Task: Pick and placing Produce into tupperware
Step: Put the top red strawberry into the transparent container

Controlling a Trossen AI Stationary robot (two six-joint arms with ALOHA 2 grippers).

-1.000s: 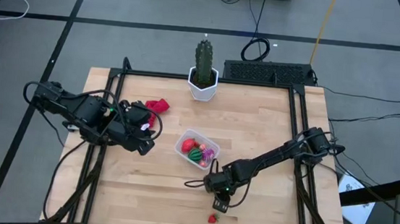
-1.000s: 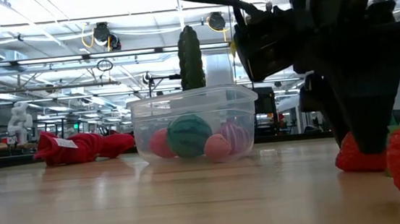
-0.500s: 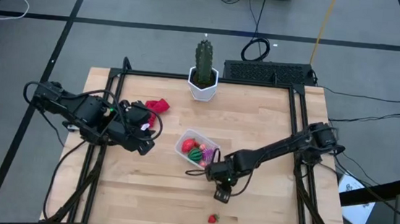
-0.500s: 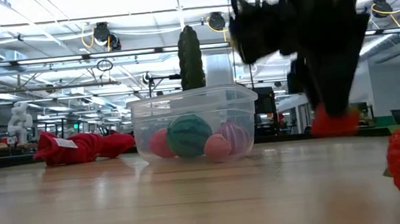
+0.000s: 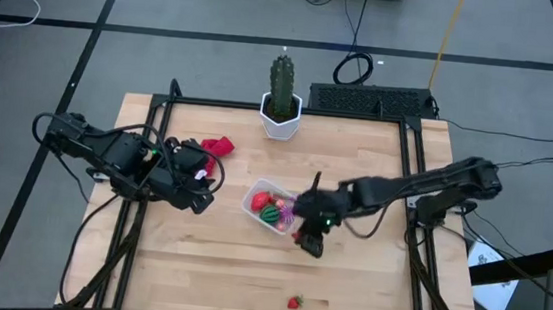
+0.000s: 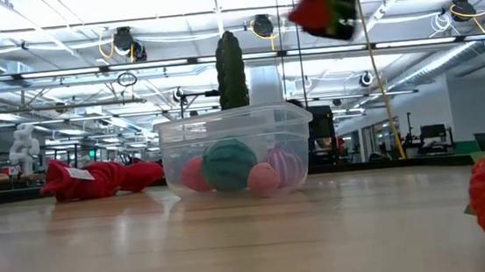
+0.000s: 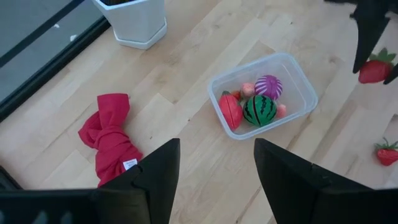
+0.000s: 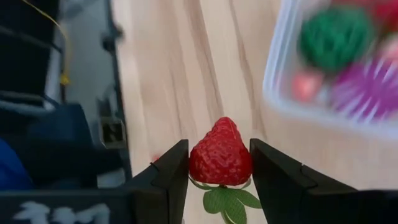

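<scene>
The clear tupperware [image 5: 273, 207] stands near the table's middle and holds a green striped ball [image 7: 259, 110], a red oval [image 7: 230, 111], a purple ball [image 7: 268, 86] and pink bits. My right gripper [image 5: 307, 242] hangs in the air beside the tub's near right corner, shut on a red strawberry [image 8: 220, 154]. It also shows high in the low view [image 6: 324, 10]. A second strawberry [image 5: 294, 302] lies on the table near the front edge. My left gripper [image 7: 214, 174] is open and empty at the table's left. My right gripper pinches the strawberry's two sides [image 8: 194, 159] between its two fingers. The strawberry's green leaves [image 8: 225, 202] point back toward the wrist and its tip points away. The fingers point down, and the strawberry is lifted well clear of the table.
A red cloth [image 5: 217, 148] lies at the far left of the table. A green cactus in a white pot [image 5: 281, 103] stands at the far edge. Bare wood lies in front of the tub.
My right gripper has risen from the table near the front edge with the strawberry and has gone toward the far edge, up beside the tub. The strawberry is now lifted high above the table. The other strawberry has stayed in place.
</scene>
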